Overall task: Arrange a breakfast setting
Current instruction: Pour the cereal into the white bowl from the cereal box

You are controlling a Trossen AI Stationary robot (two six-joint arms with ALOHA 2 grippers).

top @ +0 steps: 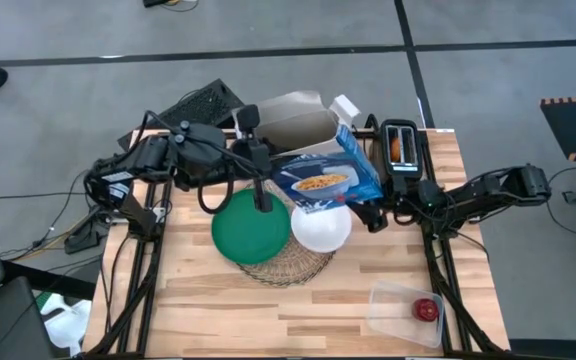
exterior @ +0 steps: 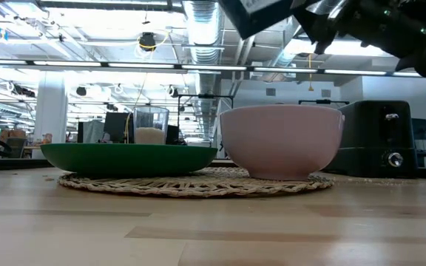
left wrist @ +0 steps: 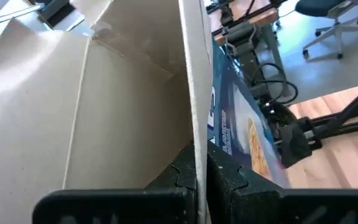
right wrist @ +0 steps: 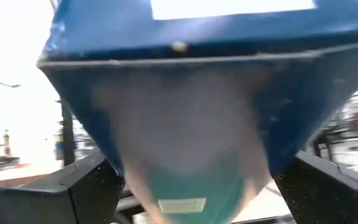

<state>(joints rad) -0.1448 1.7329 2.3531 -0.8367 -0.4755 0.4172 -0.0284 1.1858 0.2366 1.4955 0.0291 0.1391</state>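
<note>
Blue-white carton [top: 320, 170] held tilted in the air at upper centre of the high view, above the white bowl [top: 321, 227], open top toward the upper left. Left gripper [left wrist: 197, 177] pinches the carton's open flap edge; right gripper [top: 373, 212] clamps its lower right end. Bowl and green plate [top: 250, 227] sit side by side on the woven mat [top: 286, 265], frame centre. Red apple [top: 426, 309] in clear tub [top: 393, 305], lower right. Bagel [top: 396, 148] in black toaster [top: 401, 150], upper right. Glass [exterior: 151, 125] behind the plate.

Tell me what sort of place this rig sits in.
Probably an open-plan lab or industrial office, not a kitchen: the low view shows exposed ceiling ducts with strip lights and rows of desks behind; the high view shows grey concrete floor with hazard tape.
</note>
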